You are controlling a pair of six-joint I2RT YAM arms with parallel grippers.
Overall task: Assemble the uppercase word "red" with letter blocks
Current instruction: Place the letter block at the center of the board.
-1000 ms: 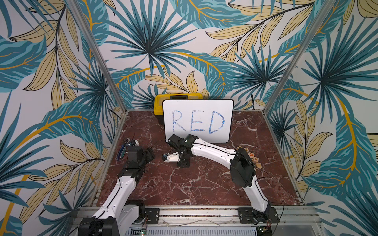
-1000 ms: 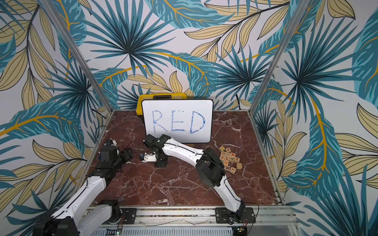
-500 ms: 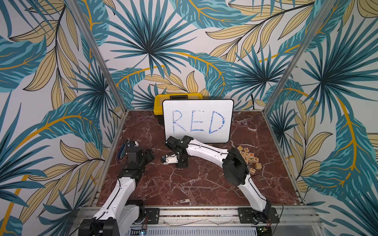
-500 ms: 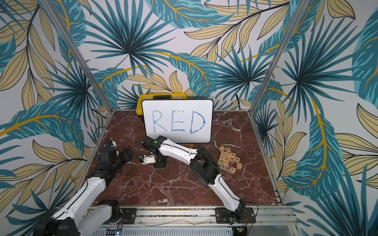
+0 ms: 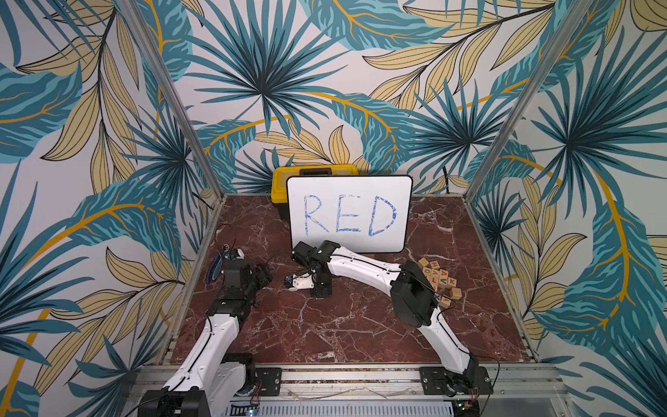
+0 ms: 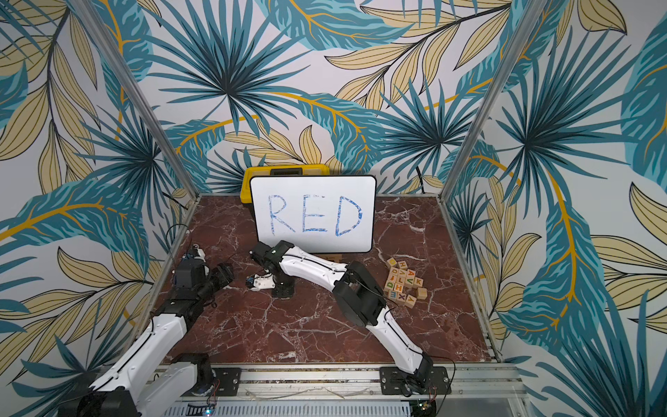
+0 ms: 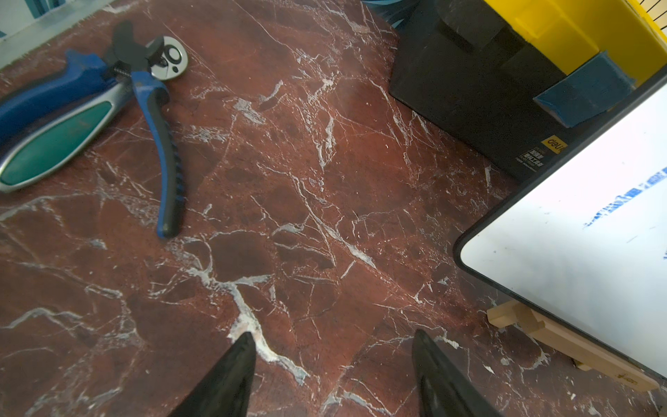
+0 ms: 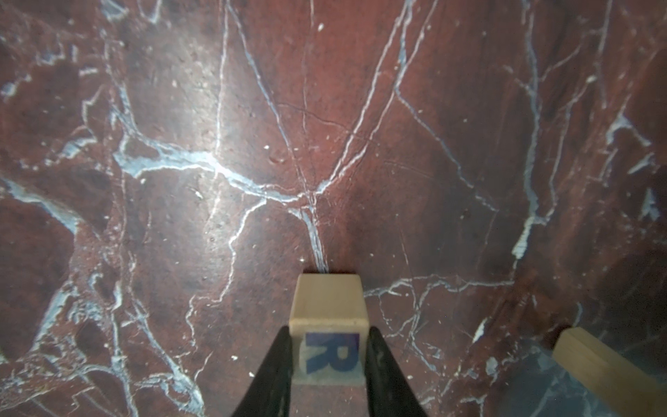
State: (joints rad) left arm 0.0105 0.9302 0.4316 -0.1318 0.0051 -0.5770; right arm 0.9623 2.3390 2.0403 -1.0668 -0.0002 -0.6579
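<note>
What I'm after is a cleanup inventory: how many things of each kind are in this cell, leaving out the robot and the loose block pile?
Hand tools: 2 (blue pliers, ratchet wrench)
Toolbox: 1
Whiteboard: 1
Wooden easel: 1
R block, gripped by the right end effector: 1
Total: 6

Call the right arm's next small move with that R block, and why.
Probably ease down the last bit, then open the jaws to set the R block here. The right gripper is clamped on it low over bare table, in front of the whiteboard. I can't tell whether it touches yet. The other blocks lie piled to the side, so the next letter comes from there.
</note>
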